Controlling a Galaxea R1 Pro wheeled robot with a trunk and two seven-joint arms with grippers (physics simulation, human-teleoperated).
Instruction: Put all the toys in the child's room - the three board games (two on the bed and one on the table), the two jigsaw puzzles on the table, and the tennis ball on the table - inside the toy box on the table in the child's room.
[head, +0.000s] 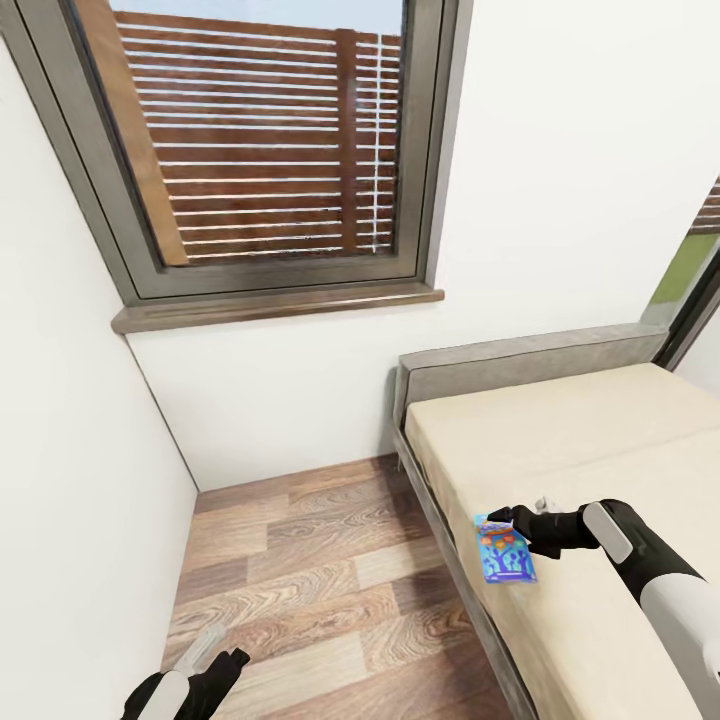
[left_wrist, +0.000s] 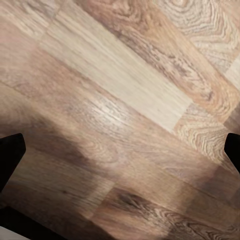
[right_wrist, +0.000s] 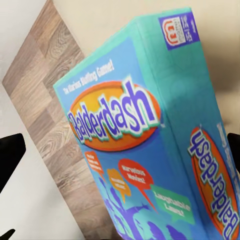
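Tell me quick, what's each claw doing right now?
Left claw: open, holding nothing, over the wood floor.
Right claw: at the blue board game on the bed; grip cannot be told.

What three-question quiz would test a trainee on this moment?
1. True or false: the blue game box lies on the floor.
2. Which gripper is at the box? A) left B) right
3. Fill in: the left gripper hangs over the wood ____.

Key:
1. False; it is at the bed's near edge.
2. B; the right gripper is at its top end, grip unclear.
3. Floor.
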